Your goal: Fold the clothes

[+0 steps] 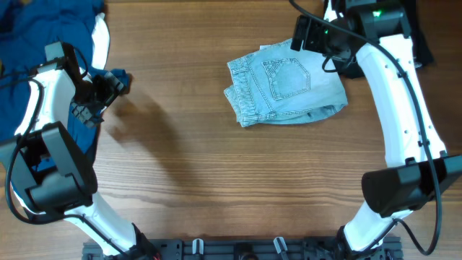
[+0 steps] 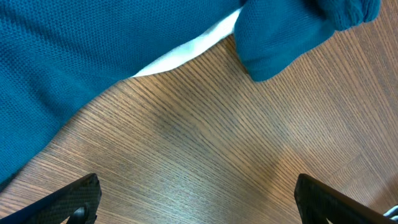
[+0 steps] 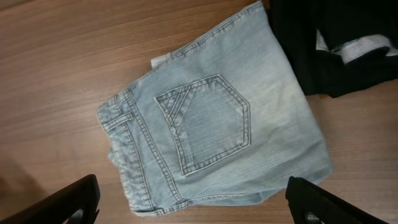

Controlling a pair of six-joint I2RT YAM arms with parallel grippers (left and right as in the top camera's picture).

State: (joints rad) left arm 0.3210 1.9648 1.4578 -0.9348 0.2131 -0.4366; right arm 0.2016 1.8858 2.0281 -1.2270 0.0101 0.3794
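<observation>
The pale blue denim shorts (image 1: 285,85) lie folded on the wooden table at the upper middle right, one stitched back pocket facing up. They fill the right wrist view (image 3: 211,137). My right gripper (image 1: 309,34) hovers open high above their far right corner; its fingertips (image 3: 193,208) are wide apart and hold nothing. My left gripper (image 1: 108,85) is open at the far left, beside a teal-blue garment (image 1: 43,29). In the left wrist view its fingers (image 2: 199,208) are spread over bare wood, below that teal cloth (image 2: 93,43).
The teal garment, with a white inner strip (image 2: 186,50), covers the table's upper left corner. A dark black garment (image 3: 336,43) lies right of the shorts, by the right arm (image 1: 404,94). A black rail (image 1: 245,249) runs along the front edge.
</observation>
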